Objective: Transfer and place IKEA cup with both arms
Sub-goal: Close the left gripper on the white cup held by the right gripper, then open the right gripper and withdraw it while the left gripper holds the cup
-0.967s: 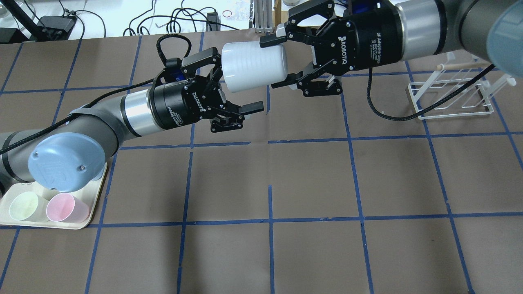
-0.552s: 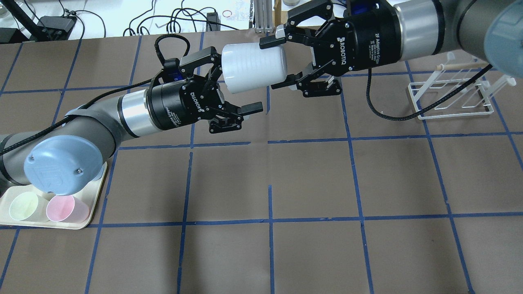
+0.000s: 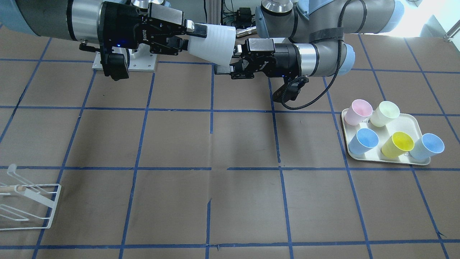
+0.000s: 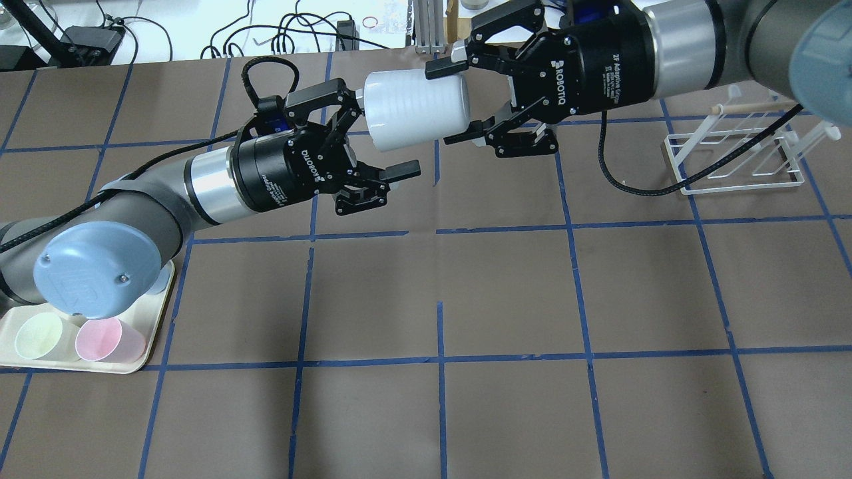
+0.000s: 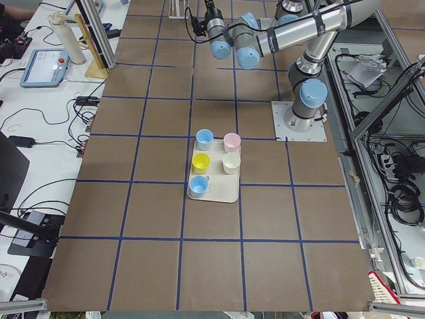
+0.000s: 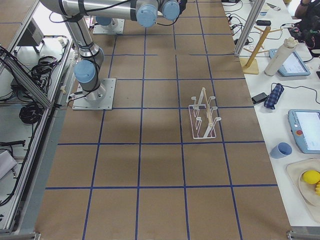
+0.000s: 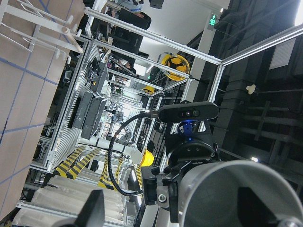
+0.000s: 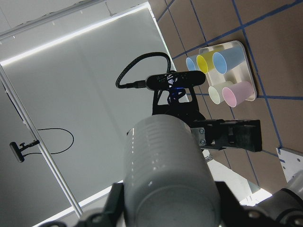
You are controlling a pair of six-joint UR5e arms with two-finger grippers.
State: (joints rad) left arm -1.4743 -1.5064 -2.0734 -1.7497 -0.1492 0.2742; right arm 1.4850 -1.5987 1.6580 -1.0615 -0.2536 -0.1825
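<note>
The pale-grey IKEA cup (image 4: 413,110) hangs on its side above the far middle of the table, also in the front view (image 3: 212,45). My right gripper (image 4: 452,103) is shut on its narrow end, one finger on each side. In the right wrist view the cup (image 8: 165,175) fills the space between the fingers. My left gripper (image 4: 376,133) is open at the cup's wide end, its fingers apart from the cup wall. In the front view it (image 3: 230,61) sits just right of the cup. In the left wrist view the cup (image 7: 227,194) shows at the lower right.
A cream tray (image 4: 156,313) at the near left holds a pink cup (image 4: 106,339) and a green-cream cup (image 4: 36,336); the front view (image 3: 409,124) shows several coloured cups on it. A white wire rack (image 4: 732,159) stands at the right, but at the left in the front view (image 3: 28,205).
My left arm has drawn back only slightly to the left from the cup, with its gripper still open. My right gripper keeps hold of the cup, nearly still.
</note>
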